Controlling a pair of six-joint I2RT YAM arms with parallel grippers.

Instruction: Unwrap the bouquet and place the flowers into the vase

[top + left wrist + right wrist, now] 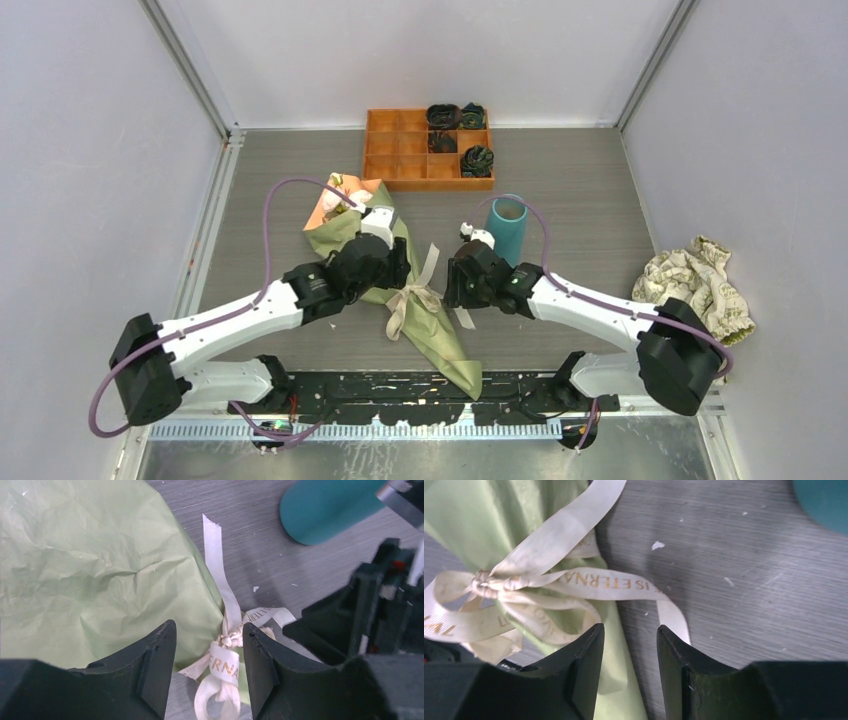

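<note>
The bouquet (432,330) lies slanted on the table, an olive-green paper cone (90,560) tied with a cream ribbon (414,296). Pink flowers (345,190) show at its wide far-left end. My left gripper (400,270) hovers open over the wrap, and the ribbon knot (231,640) sits below its fingertips (155,655), unclamped. My right gripper (452,286) is open just right of the ribbon. Its jaws (630,630) straddle the paper edge and bare table, with a printed ribbon tail (614,582) just ahead of them. The teal vase (506,228) stands upright behind the right gripper.
An orange compartmented tray (400,150) with dark rolled bundles sits at the back centre. A crumpled floral cream cloth (700,285) lies at the right edge. Grey walls and metal rails enclose the table.
</note>
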